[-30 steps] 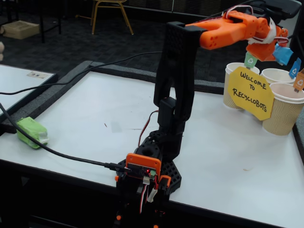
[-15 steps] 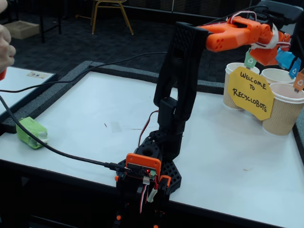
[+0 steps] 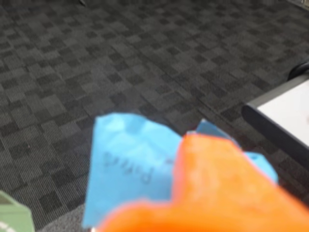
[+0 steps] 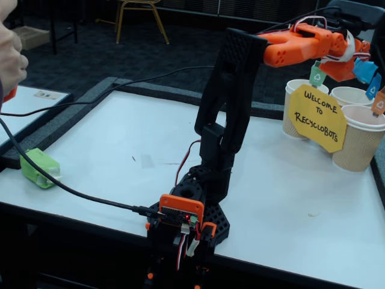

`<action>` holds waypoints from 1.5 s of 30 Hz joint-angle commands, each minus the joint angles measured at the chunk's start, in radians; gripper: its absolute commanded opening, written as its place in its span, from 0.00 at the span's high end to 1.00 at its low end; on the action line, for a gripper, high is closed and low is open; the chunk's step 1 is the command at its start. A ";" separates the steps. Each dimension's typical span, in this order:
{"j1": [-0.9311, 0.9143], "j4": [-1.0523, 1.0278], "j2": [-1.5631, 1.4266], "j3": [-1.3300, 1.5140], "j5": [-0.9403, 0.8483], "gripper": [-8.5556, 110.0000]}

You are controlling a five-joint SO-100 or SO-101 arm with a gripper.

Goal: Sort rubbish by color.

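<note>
gripper (image 4: 360, 65) raised high at the right of the fixed view, clamped on the light blue lump (image 4: 364, 69), above the beige paper cups (image 4: 352, 144). in the wrist view, blue lump (image 3: 130, 169) pressed beside an orange finger (image 3: 217, 193), dark carpet (image 3: 120, 63) below. light green lump (image 4: 40, 168) resting at the table's (image 4: 120, 138) left edge.

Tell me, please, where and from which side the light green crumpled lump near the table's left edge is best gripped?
In the fixed view the light green crumpled lump lies flat on the white table, longer one way than the other, with the dark foam border close beside it and a black cable passing across it. Coming straight down and closing across its narrower middle seems best. The gripper is far off over the beige paper cups, apparently shut on the light blue lump.
</note>
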State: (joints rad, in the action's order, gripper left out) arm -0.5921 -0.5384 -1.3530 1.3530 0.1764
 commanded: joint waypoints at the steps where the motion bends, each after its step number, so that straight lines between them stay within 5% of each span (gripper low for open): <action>1: -0.023 0.037 -0.034 -0.153 -0.012 0.86; 45: 0.017 -0.086 -0.048 -0.080 -0.009 0.79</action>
State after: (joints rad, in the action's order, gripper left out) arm -0.5829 -0.6305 -1.3530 1.3530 0.1764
